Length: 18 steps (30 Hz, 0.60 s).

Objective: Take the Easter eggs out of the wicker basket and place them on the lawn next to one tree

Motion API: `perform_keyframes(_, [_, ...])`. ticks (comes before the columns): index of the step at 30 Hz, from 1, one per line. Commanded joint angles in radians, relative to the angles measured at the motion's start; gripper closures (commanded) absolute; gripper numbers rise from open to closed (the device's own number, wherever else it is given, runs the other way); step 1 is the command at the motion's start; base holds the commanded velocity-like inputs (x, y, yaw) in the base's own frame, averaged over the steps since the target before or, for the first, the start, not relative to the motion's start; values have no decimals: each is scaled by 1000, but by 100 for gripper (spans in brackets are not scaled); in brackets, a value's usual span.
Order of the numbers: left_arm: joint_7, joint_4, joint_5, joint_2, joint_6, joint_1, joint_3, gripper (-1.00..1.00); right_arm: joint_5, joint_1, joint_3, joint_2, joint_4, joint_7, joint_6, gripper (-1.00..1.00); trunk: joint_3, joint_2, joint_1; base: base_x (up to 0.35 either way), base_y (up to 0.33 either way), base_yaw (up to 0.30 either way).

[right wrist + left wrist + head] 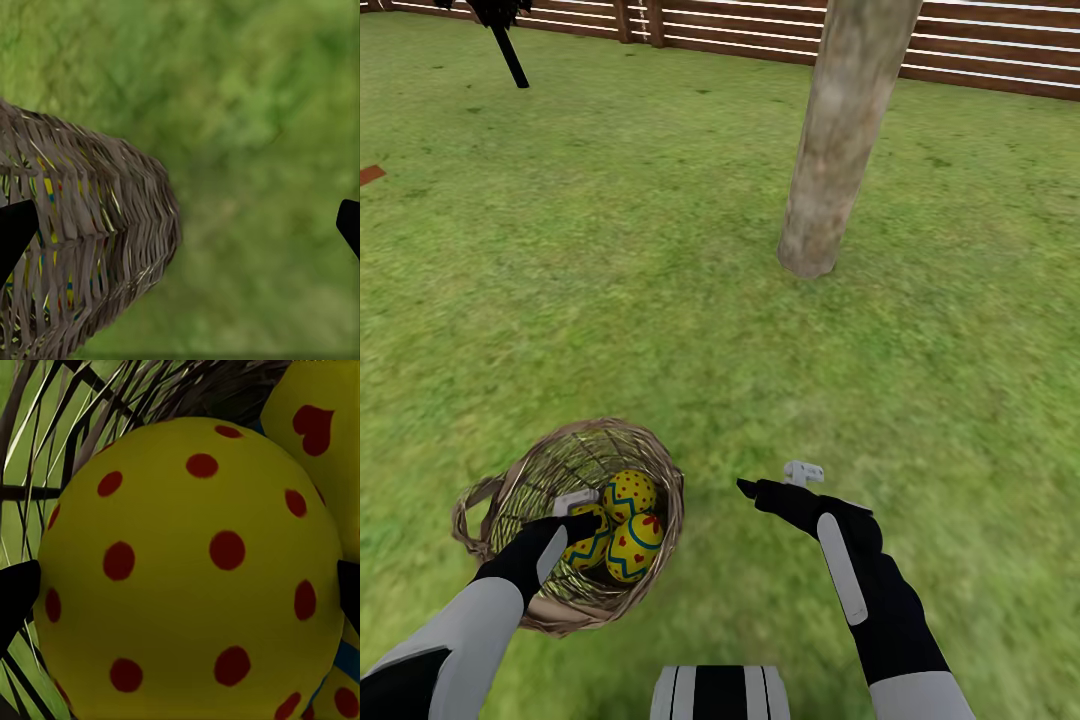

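Head view, lawn (660, 280): mottled green grass across the whole ground, reaching a brown slat fence (980, 45) at the far edge.
Tree (840, 140): bare pale grey-brown trunk, leaning a little, rooted in the grass ahead and to the right; well apart from the basket.
Wicker basket (650, 455): low in the view at the left, standing on the grass, open mouth up, twig handle loop on its left side.
Easter eggs: all three inside the basket, bunched toward its right wall and touching one another; dotted egg (630, 492) farthest back, heart-marked egg (635, 545) nearest, third egg (592, 540) at the left, partly behind the left gripper.
Left gripper (575, 515): reaching down into the basket mouth, right at the eggs.
Left wrist view, dotted egg (191, 574): very close, yellow with red dots, sitting between the two black fingertips (15, 600); heart-marked egg (319, 435) just beside it; basket weave (67, 427) behind.
Left jaws: spread, one tip at each side of the dotted egg; contact with the shell cannot be told.
Right gripper (780, 482): above bare grass to the right of the basket, apart from it, nothing in it.
Right wrist view, basket wall (82, 255): woven outer side seen close, egg colours glinting through the gaps; grass (255, 150) beyond.
Right jaws: wide apart, black fingertips (13, 232) at opposite edges, empty between.
Far left: dark slanted trunk (510, 55) near the fence.
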Motion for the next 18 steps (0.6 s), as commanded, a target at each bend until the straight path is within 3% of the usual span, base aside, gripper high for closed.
perform_keyframes(1, [1, -2, -1, 0, 6, 0, 4, 100, 5, 0, -1, 0, -1, 6, 5, -100, -1, 0, 0, 0, 0, 0])
perform_keyframes(18, [-7, -2, -1, 1, 12, 0, 4, 100, 5, 0, -2, 0, -1, 6, 6, -100, 12, 28, -15, 0, 0, 0])
